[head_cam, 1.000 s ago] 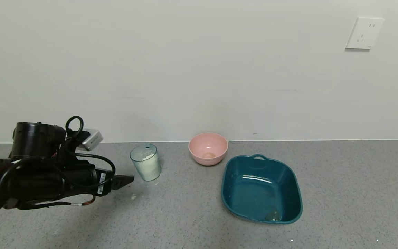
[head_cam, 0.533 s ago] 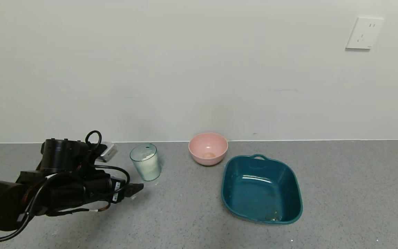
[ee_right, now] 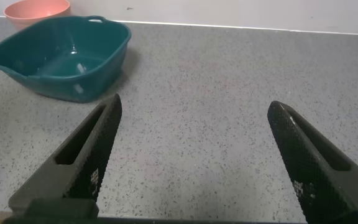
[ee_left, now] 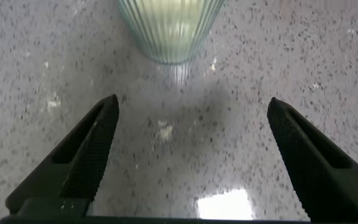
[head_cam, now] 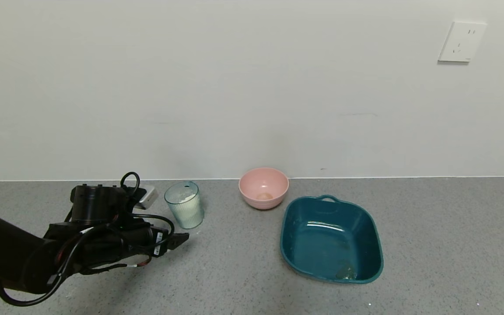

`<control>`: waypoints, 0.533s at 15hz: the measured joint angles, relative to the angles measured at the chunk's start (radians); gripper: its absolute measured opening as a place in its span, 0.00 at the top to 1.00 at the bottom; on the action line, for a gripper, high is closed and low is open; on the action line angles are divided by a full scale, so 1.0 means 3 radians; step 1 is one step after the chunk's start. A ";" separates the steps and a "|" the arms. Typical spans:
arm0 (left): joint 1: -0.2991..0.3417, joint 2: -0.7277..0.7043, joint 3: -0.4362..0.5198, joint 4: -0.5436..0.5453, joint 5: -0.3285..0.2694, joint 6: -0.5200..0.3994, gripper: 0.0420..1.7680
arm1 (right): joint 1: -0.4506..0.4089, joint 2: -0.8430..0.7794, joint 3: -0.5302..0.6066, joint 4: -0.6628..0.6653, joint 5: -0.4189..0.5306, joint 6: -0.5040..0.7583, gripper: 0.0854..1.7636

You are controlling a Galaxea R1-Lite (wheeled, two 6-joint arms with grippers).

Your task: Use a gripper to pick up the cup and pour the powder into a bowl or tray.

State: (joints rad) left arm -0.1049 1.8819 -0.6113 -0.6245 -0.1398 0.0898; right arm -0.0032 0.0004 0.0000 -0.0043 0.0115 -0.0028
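Observation:
The clear ribbed cup [head_cam: 184,204] stands upright on the grey counter near the wall, about half full of white powder [head_cam: 186,199]. My left gripper [head_cam: 181,240] is open and empty, low over the counter, just in front of and slightly left of the cup. In the left wrist view the cup's base [ee_left: 170,28] lies ahead of the open gripper [ee_left: 191,107], not between the fingers. The dark teal basin [head_cam: 368,238] sits to the right and also shows in the right wrist view [ee_right: 107,59]. My right gripper [ee_right: 194,107] is open and empty over bare counter, out of the head view.
A pink bowl [head_cam: 264,187] stands near the wall between cup and basin; it also shows in the right wrist view [ee_right: 36,9]. Small white powder specks [ee_left: 165,129] lie on the counter near the left gripper. A wall socket [head_cam: 461,42] is high at the right.
My left arm has moved forward and down, bringing the open gripper closer to the cup. The cup, bowl and basin have not moved.

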 joint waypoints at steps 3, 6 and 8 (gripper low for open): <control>-0.0033 0.0243 0.0106 -0.0479 -0.0001 -0.0030 0.03 | 0.0000 0.0000 0.0000 0.0000 -0.0001 0.0000 0.03; -0.0043 0.0448 0.0148 -0.0883 0.0012 -0.0043 0.03 | 0.0000 0.0000 0.0000 0.0001 0.0001 0.0000 0.03; -0.0045 0.0595 0.0186 -0.1236 0.0021 -0.0042 0.03 | 0.0000 0.0000 0.0000 0.0000 -0.0001 0.0000 0.03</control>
State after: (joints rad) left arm -0.1183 2.0604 -0.5555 -0.9953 -0.1336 0.0772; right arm -0.0032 0.0004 0.0000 -0.0043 0.0111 -0.0028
